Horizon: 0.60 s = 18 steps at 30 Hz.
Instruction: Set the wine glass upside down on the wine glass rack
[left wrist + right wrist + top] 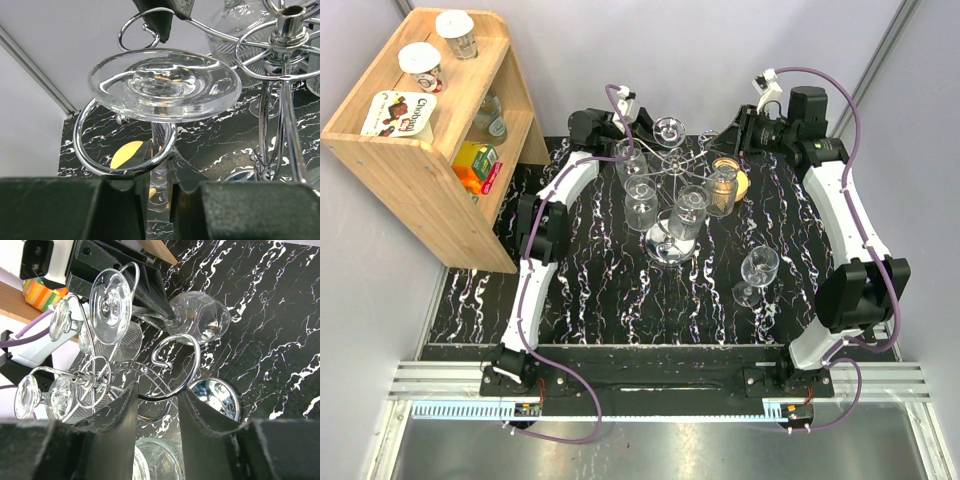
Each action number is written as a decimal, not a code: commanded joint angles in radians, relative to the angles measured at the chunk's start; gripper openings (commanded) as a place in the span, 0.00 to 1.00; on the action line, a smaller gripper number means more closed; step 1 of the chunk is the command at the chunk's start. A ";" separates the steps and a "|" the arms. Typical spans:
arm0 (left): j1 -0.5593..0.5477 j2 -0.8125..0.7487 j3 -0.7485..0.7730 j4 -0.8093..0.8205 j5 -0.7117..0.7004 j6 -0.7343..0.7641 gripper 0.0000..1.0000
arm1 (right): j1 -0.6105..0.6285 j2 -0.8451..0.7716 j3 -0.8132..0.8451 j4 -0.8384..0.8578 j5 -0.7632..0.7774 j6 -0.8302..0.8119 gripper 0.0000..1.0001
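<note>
At a loop of the wine glass rack (289, 40): wine glass (165, 82), inverted, stem clamped in left claw (160, 165), foot above loop for hanging; right claw (159, 395) parted, straddling rack wire, probably steadying.

Before you, the wine glass rack (282, 30) gleams in mirror-bright chrome wire, and the wine glass (165, 85) is clear, smooth glass. Your bench (610, 290) shows a glossy black, white-veined stone look, the shelf (415, 170) pale matt wood, and your left hand (161, 160) a grainy matt black finish.
</note>
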 commanded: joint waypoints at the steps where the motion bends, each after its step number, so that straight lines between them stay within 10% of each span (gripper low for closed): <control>1: -0.022 -0.023 0.066 0.021 0.126 0.075 0.00 | 0.020 0.028 0.040 0.101 -0.023 0.016 0.39; 18: -0.014 -0.055 0.045 -0.097 0.065 0.191 0.00 | 0.072 0.052 0.020 0.159 -0.045 0.077 0.08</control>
